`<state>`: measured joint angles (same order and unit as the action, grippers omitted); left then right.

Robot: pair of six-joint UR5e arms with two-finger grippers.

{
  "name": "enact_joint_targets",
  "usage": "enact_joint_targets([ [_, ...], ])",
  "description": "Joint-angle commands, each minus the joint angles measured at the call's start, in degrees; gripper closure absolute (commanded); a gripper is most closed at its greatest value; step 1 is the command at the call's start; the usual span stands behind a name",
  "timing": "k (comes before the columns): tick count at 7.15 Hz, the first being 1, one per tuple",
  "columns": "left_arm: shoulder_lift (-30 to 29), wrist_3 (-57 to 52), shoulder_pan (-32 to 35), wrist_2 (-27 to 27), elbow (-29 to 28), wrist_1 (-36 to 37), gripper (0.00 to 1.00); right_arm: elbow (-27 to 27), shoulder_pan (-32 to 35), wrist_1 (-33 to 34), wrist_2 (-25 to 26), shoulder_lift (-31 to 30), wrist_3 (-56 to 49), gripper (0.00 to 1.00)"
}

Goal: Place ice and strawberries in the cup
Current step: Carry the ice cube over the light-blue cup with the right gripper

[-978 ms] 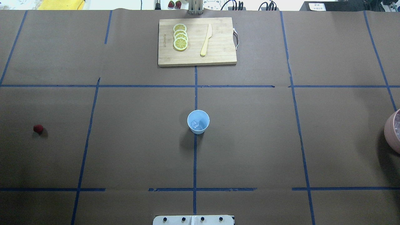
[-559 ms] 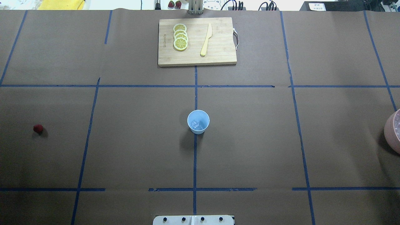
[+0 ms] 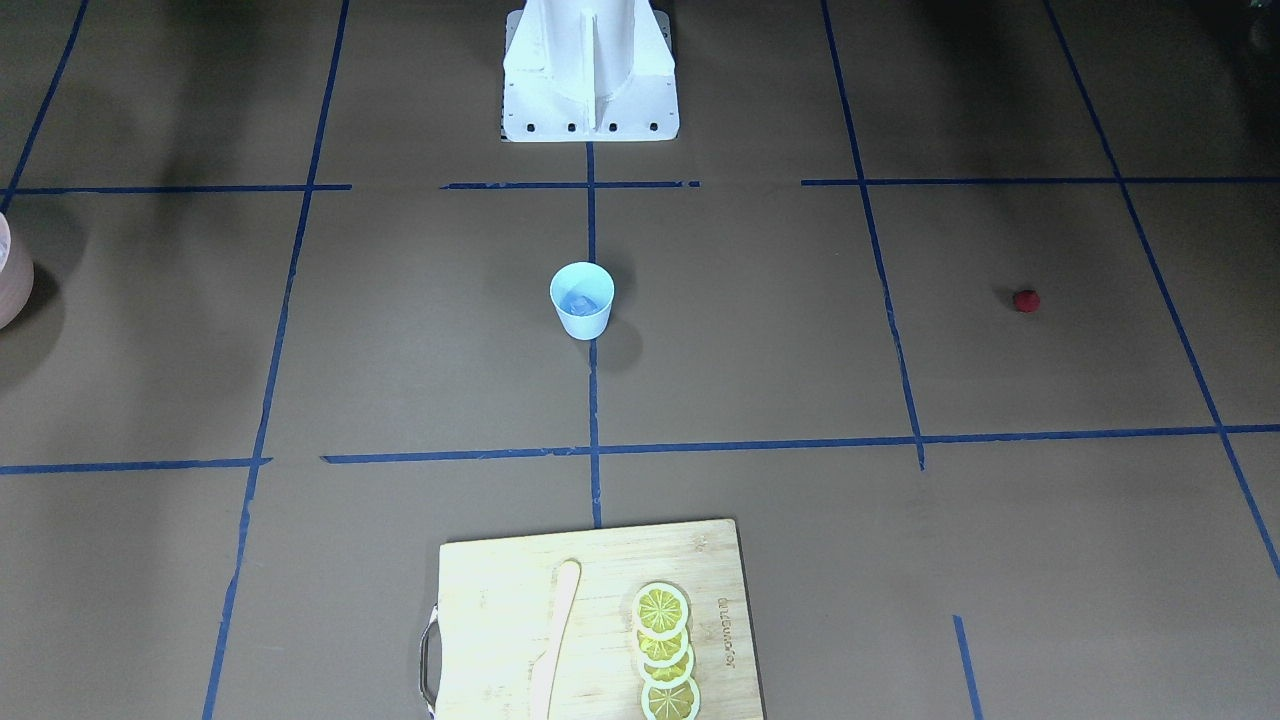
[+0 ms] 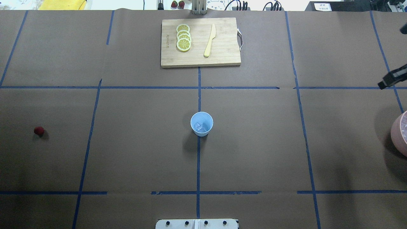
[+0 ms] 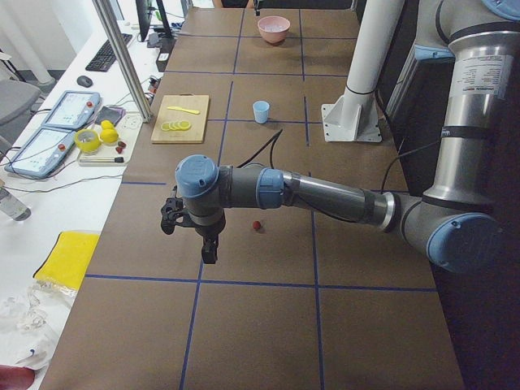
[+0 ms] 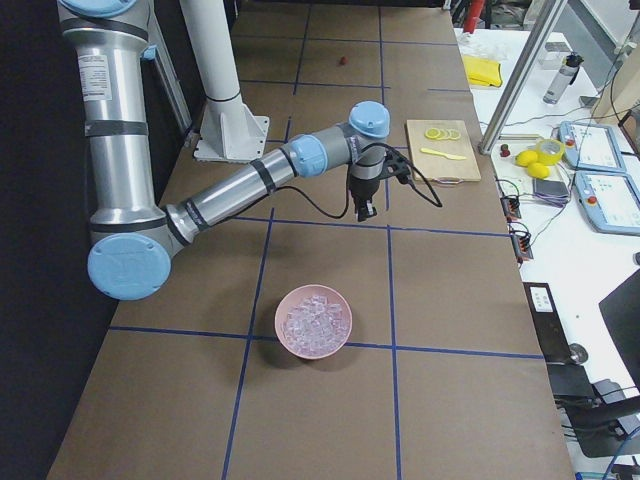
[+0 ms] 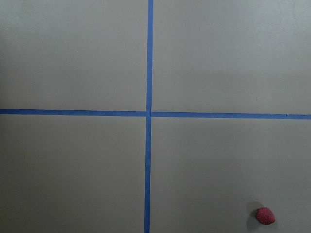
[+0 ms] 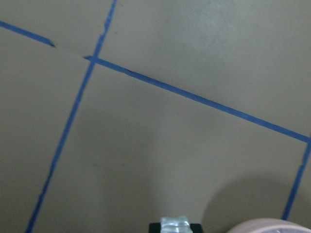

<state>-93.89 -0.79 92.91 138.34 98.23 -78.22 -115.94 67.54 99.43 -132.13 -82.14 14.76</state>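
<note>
- Brown paper crossed by blue tape lines is covering the table [image 4: 254, 149]. At its centre in the overhead view the small pale-blue tapered cup [image 4: 201, 123] is standing upright, with 1 clear ice cube [image 4: 198, 127] already lying inside.
- From the cup, the pink rounded bowl [image 6: 281, 322] heaped with more ice is sitting far out at 3 o'clock. The small dark red strawberry [image 4: 38, 130] is lying well apart at 9 o'clock. The wooden cutting board [image 4: 222, 54] with yellow lemon slices [image 4: 183, 37] is lying at 12 o'clock.
- The right gripper [image 8: 176, 229] is pinching 1 small translucent ice cube [image 8: 176, 222] between nearly closed jaws. It is hanging over bare paper near the bowl, toward the bowl's 12 o'clock.
- The left gripper [image 5: 210, 246] is hovering above the table near the strawberry, which is showing at 5 o'clock in the left wrist view. Its fingers are not appearing in that view, so I cannot tell how its jaws are standing.
- The step in hand is probably the delivery of this 2nd cube. Doing it well means travelling toward the cup high enough to clear the rim and centring over the mouth. The jaws should be parting only once the cube is low and close.
- The cup looks light, so a sideways brush is likely to tip it. Coming straight down is safer.
- The strawberry is not yet in the cup.
</note>
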Motion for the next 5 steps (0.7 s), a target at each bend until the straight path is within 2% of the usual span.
enact_joint_targets([
  [1,-0.06,0.09,-0.01,0.0,-0.41,0.0,0.0,4.3,-9.84,0.59,0.55,13.52,18.64,1.0],
  [2,-0.15,0.7,-0.19,0.0,-0.41,-0.09,0.0,5.54,-13.54,0.59,2.3,18.02,24.03,1.0],
  [3,-0.24,0.7,-0.19,0.0,-0.5,-0.09,0.0,6.08,-17.67,0.59,7.45,21.46,28.0,1.0],
  [5,-0.15,0.7,-0.19,0.0,-0.5,0.0,0.0,7.57,-25.4,0.5,12.3,26.48,38.02,1.0],
])
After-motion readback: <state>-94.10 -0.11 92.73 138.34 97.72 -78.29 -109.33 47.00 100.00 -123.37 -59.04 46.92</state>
